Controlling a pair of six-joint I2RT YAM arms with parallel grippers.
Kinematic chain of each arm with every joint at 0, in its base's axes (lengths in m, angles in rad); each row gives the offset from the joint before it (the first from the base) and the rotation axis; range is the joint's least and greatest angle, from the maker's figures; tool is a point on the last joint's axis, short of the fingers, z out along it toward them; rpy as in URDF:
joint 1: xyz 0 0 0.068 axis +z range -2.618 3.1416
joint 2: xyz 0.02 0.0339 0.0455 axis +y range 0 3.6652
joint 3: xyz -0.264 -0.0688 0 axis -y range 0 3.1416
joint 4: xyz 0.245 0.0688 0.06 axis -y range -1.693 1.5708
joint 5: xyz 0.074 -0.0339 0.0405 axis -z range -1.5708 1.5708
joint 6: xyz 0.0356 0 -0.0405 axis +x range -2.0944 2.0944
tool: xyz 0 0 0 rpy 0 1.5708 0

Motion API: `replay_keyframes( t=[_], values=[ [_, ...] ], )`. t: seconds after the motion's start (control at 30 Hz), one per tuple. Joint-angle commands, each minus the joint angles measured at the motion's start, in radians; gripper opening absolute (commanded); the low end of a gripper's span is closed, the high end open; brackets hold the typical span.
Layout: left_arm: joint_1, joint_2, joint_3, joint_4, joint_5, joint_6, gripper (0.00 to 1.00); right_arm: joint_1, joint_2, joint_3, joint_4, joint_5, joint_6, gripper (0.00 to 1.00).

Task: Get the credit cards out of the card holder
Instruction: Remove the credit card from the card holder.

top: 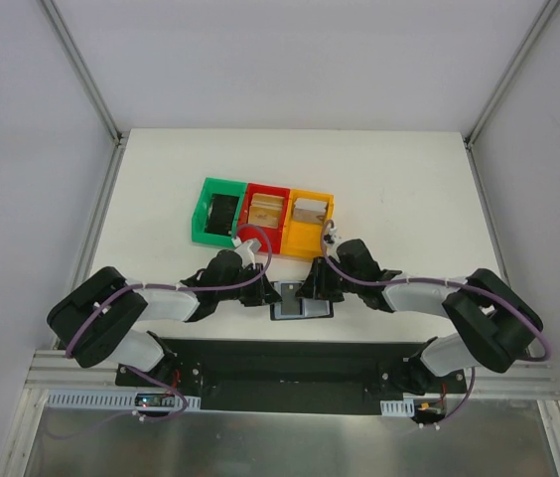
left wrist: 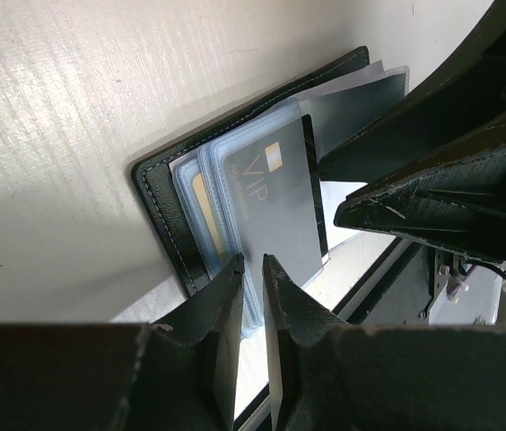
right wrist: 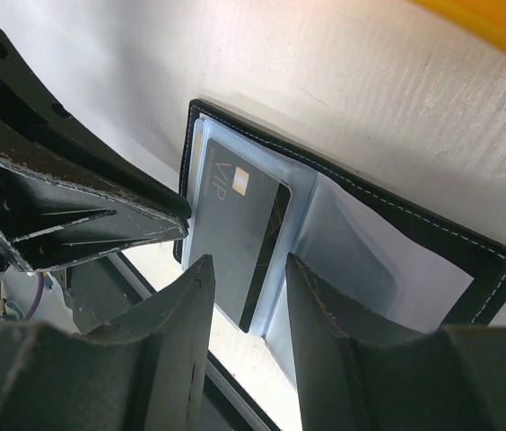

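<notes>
- Lying open and flat, the card holder sits on the white table close to its near edge, between the two grippers and just nearer than the row of coloured bins.
- Its long axis runs left to right, parallel to that edge, and one long stitched black rim faces the bins.
- A dark card marked VIP lies among the clear sleeves of the holder's left half. Its long axis crosses the holder's, with the chip end toward the bins and the other end toward the near edge.
- A tan-gold card shows through a sleeve beside it, lined up the same way and mostly covered.
- The right gripper has its fingers apart, one on either side of the dark card's near end; I cannot tell whether they touch it.
- The left gripper has its fingers almost together with a thin slit between them, at the sleeves' edge. I cannot tell whether they pinch anything.
</notes>
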Motion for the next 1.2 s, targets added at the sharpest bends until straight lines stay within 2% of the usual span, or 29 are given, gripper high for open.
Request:
replay_keyframes(
  t=[0.0,0.43,1.17],
  values=[
    [-0.008,0.02,-0.017,-0.001,-0.026,0.005,0.14,-0.004,0.01,-0.013,0.063,-0.002,0.018,0.4],
    [-0.011,0.038,-0.031,0.005,-0.043,-0.003,0.12,-0.016,0.027,-0.071,0.202,-0.048,0.093,0.38],
    [-0.028,0.035,-0.047,-0.003,-0.099,-0.033,0.01,-0.061,0.096,-0.186,0.526,-0.115,0.271,0.37]
  ],
)
